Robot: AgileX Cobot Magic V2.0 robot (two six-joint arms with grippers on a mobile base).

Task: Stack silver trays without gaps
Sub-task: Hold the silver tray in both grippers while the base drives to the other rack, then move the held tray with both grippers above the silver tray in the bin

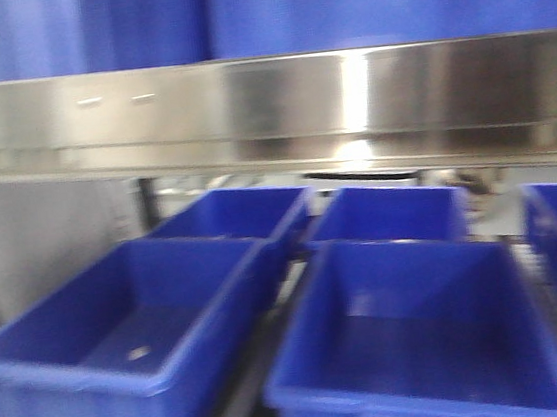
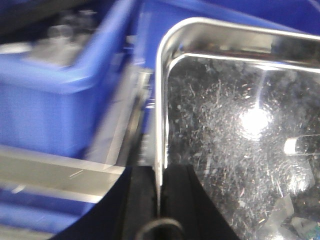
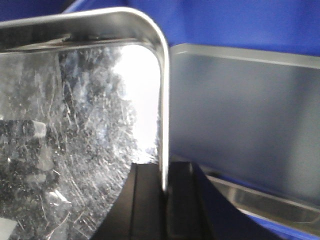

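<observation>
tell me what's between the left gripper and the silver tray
Nothing. In the left wrist view the rim of the silver tray sits directly between the black fingers of the left gripper, touching them.

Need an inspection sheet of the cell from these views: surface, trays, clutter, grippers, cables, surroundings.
Surface: shelf deck, mostly covered by bins, blurred.
Job's things: silver tray, shiny and scratched, in both wrist views; same tray or two, cannot tell; no stack visible.
Clutter: blue bins, open-topped; small pale speck in the front-left one.
Grippers: left gripper and right gripper each shut on a tray rim.
Cables: nothing seen.
Surroundings: steel rail above the bins; more blue above it.
</observation>
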